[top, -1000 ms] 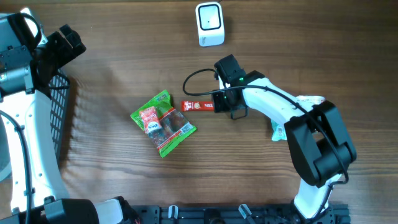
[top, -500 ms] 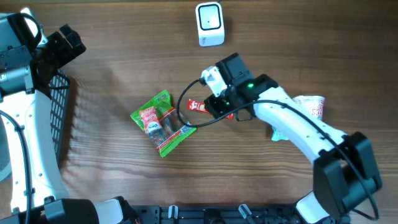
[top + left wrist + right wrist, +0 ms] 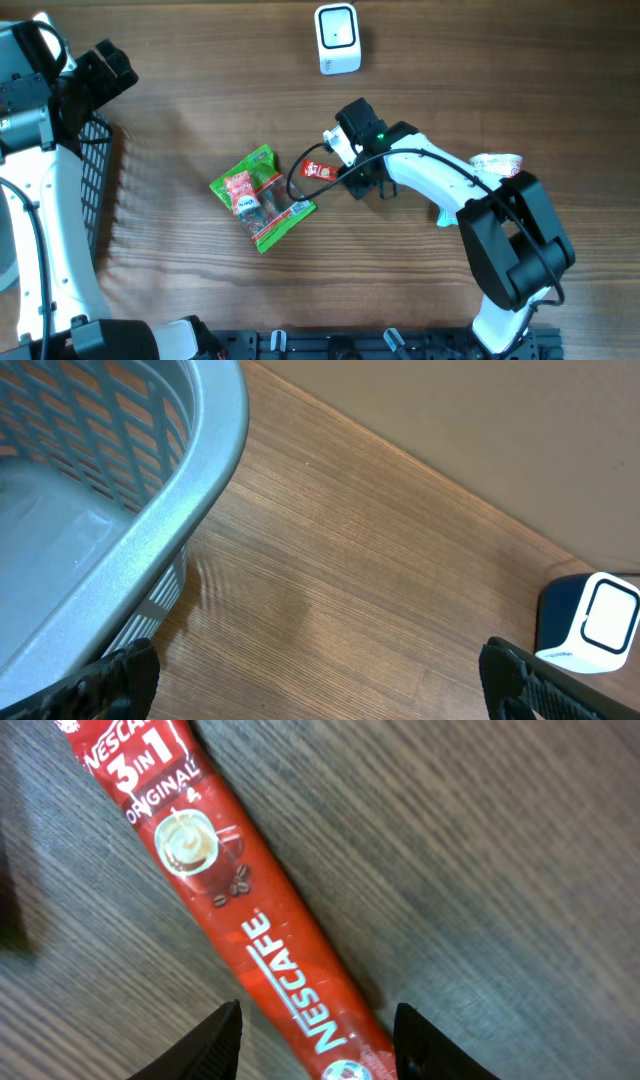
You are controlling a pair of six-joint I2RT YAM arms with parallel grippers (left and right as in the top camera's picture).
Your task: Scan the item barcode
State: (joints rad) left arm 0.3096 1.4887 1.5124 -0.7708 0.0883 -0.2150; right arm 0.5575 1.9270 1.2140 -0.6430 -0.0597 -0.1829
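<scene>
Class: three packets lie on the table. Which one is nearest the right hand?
The slim red Nescafe sachet, lying between the fingers of the right hand. The green snack bag lies apart from it, and the white packet sits back beside the arm.

Bright, even light — the basket [image 3: 95, 200] casts soft striped shadows rightward across the table [image 3: 200, 80] — little glare.

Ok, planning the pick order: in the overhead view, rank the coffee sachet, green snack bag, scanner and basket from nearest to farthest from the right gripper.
1. coffee sachet, at the right gripper
2. green snack bag, to its left
3. scanner, top edge
4. basket, far left
</scene>
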